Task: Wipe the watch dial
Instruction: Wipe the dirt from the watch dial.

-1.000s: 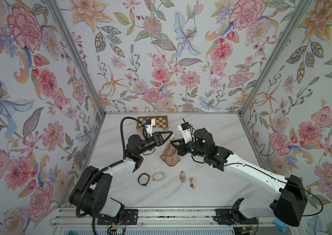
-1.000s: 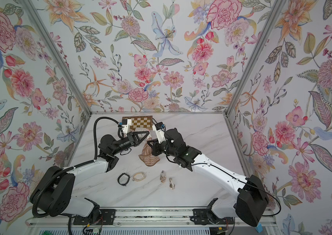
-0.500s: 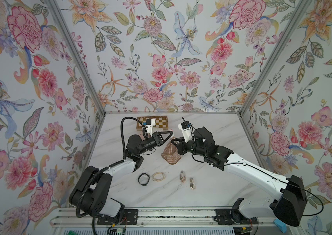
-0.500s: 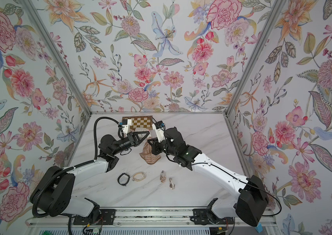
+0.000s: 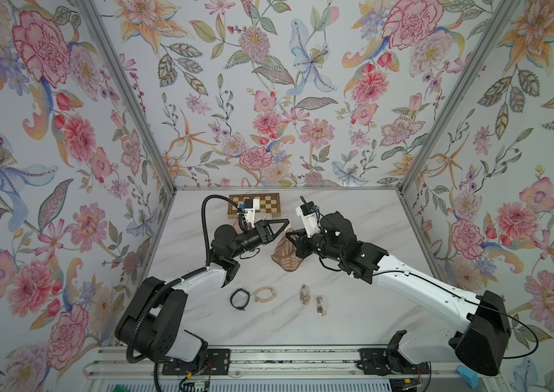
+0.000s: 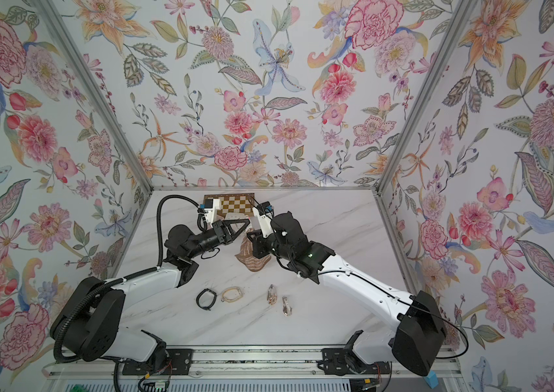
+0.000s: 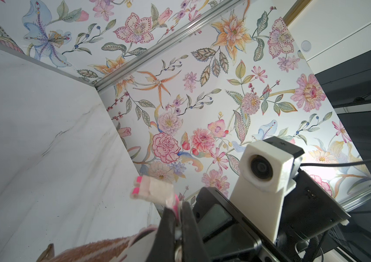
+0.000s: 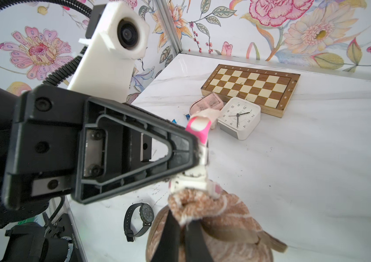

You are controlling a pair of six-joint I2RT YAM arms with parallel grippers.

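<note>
My left gripper (image 8: pixel 197 156) is shut on a pink and white watch (image 8: pixel 199 129), and its looped strap sticks out past the fingertips (image 7: pixel 152 188). The watch's white case (image 8: pixel 189 183) rests against a bunched brown striped cloth (image 8: pixel 205 208). The dial face is hidden by the cloth. My right gripper (image 8: pixel 181 226) is shut on that cloth, whose tail hangs free above the table (image 5: pixel 285 256). In both top views the left gripper (image 5: pixel 285 222) (image 6: pixel 247 222) and the right gripper (image 5: pixel 291 234) (image 6: pixel 252 237) meet tip to tip above mid-table.
On the marble table lie a black watch (image 5: pixel 240 298), a beige watch (image 5: pixel 265 294) and two small metal watches (image 5: pixel 305 293) (image 5: pixel 320 305) near the front. A chessboard (image 5: pixel 268 205), a white alarm clock (image 8: pixel 239 118) and a pink case (image 8: pixel 207 103) sit at the back.
</note>
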